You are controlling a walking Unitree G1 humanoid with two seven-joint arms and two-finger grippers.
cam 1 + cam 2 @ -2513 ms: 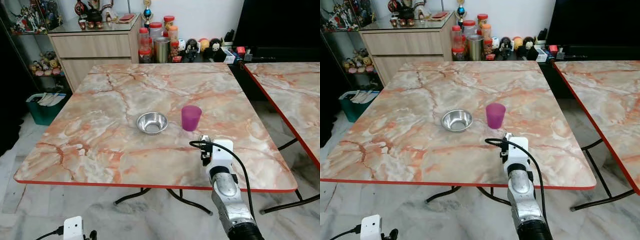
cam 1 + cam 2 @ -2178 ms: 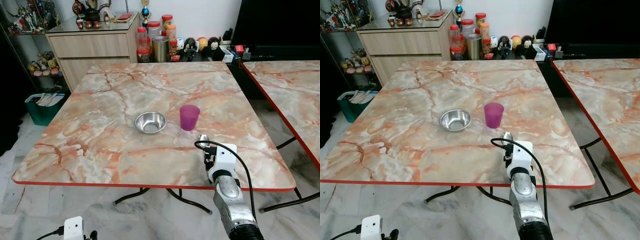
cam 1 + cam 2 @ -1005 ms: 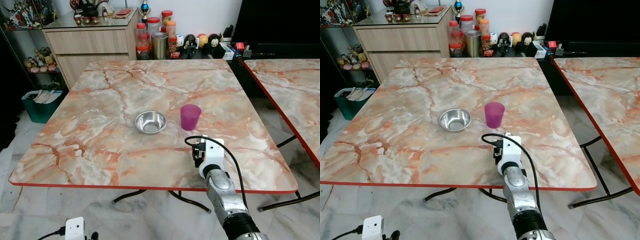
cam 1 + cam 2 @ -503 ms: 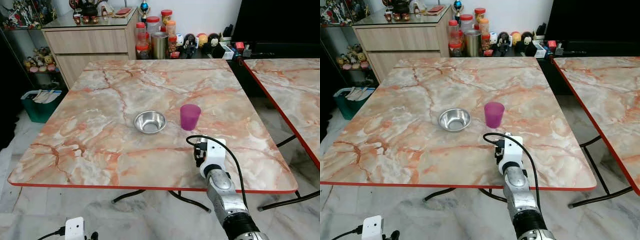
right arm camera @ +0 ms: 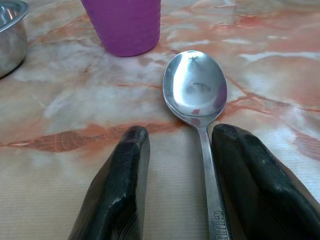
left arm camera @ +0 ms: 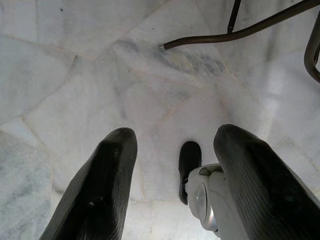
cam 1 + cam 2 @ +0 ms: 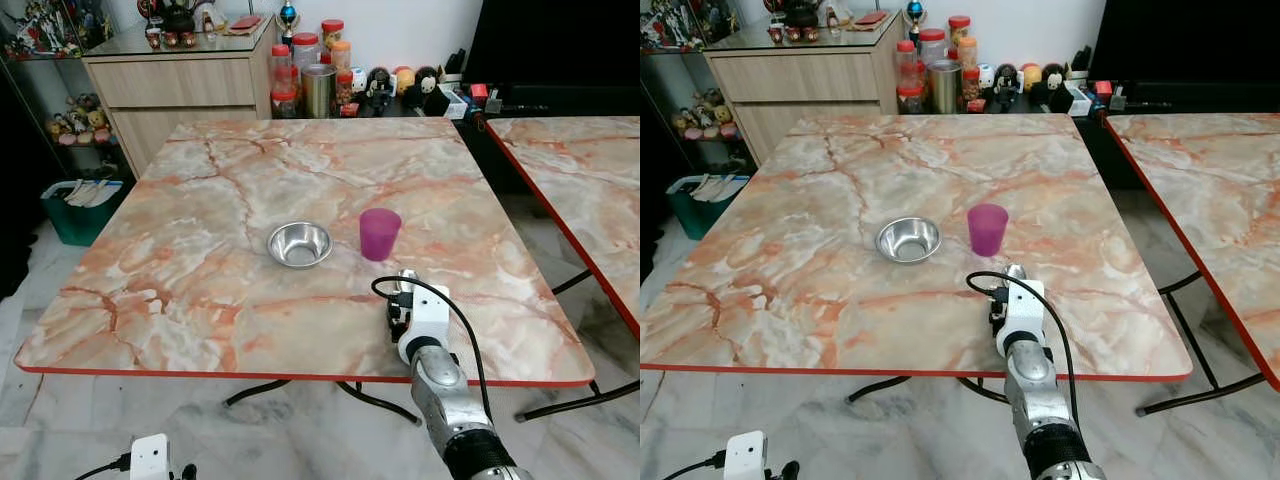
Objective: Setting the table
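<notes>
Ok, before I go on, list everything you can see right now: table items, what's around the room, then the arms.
Marble-pattern table: one, orange and cream with a red edge, directly ahead.
Steel bowl: one, silver, near the table's middle.
Cup: one, purple, upright, to the right of the bowl, apart from it.
Spoon: one, silver, lying flat on the table near the cup, bowl end toward the cup.
Second table: one, same marble pattern, to the right.
Cabinet: one, light wood, behind the table.
Jars and figurines: several, mixed colours, along the back wall.
Bin: one, teal, on the floor at left.
Right gripper: black fingers open either side of the spoon's handle.
Left gripper: open, hanging idle over the floor.
</notes>
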